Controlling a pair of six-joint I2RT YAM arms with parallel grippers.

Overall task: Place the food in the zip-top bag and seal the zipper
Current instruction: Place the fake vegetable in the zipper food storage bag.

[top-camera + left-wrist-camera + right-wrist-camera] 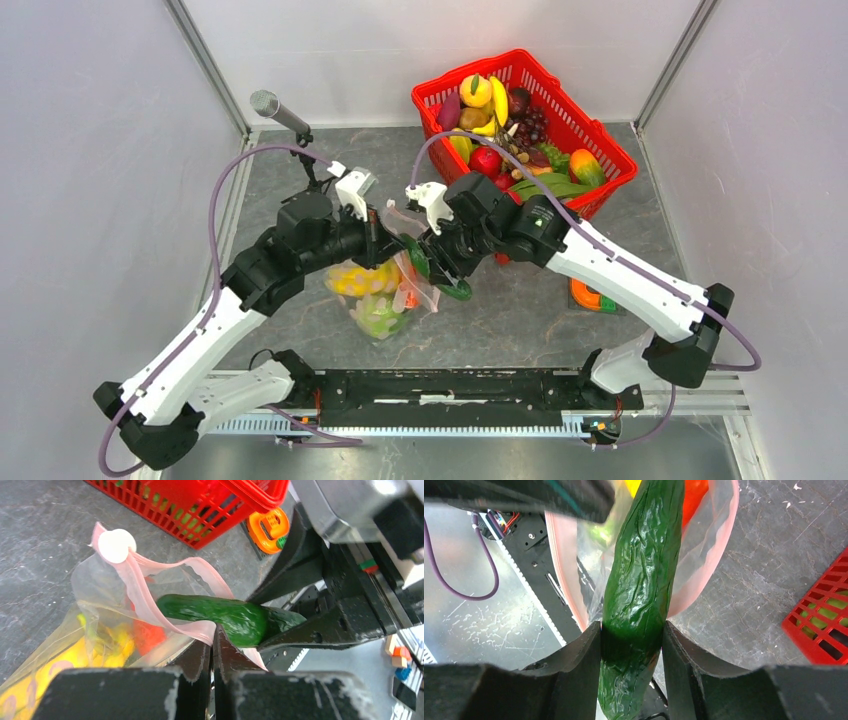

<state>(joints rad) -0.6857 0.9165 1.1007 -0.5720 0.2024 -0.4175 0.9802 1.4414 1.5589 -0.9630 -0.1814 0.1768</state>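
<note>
Right wrist: my right fingers (574,665) clamp cucumber (641,580), aimed into zip-top bag (700,540); left fingers (197,666) pinch zipper (145,600) to hold mouth open.

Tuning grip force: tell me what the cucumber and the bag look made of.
The cucumber: likely moulded plastic, glossy, wrinkled skin catching highlights. The zip-top bag: thin clear flexible film, creased and see-through; its pale pink zipper strip looks like thicker plastic.

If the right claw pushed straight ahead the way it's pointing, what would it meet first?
The right claw's cucumber already sits in the mouth of the open zip-top bag. Next it would probably meet the orange-red food inside, though depth is unclear.
</note>
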